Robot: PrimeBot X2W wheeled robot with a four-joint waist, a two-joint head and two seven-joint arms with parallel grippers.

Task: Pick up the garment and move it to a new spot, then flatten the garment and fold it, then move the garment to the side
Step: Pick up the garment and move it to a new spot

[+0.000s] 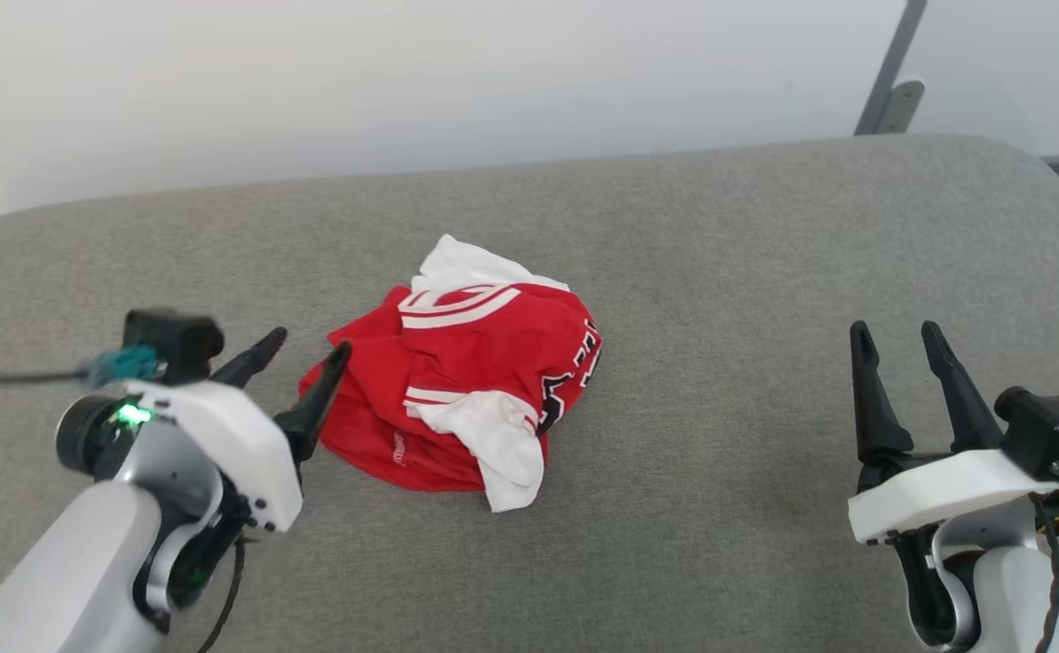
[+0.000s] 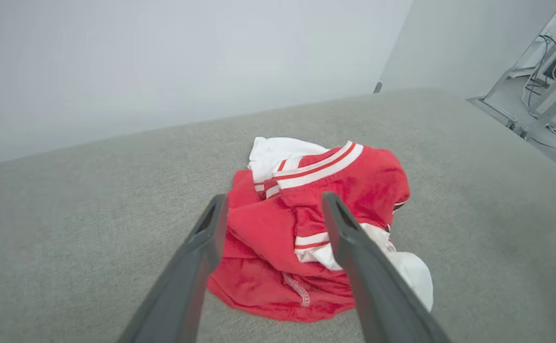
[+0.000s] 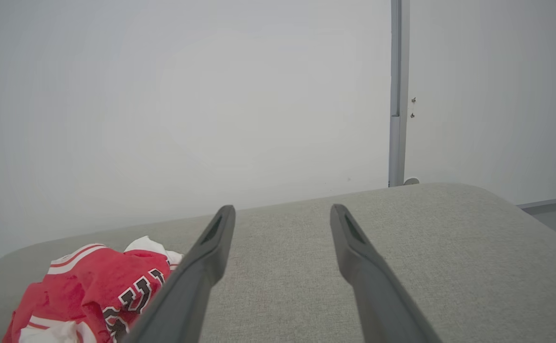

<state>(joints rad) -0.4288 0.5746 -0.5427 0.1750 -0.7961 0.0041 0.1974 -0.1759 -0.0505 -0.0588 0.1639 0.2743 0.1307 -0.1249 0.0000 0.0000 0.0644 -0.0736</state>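
So, head view: the garment (image 1: 466,381) is a crumpled red-and-white heap around the middle of the grey cushion (image 1: 720,272). The left gripper (image 1: 308,343) sits right at its left edge, jaws spread with nothing in them. One fingertip might be brushing the fabric, hard to tell. The right gripper (image 1: 895,329) is well off to the right, jaws apart too, holding nothing. Left wrist view: the heap lies just past the parted fingers (image 2: 202,247). Right wrist view: fingers (image 3: 354,257) over bare cushion, garment at lower left.
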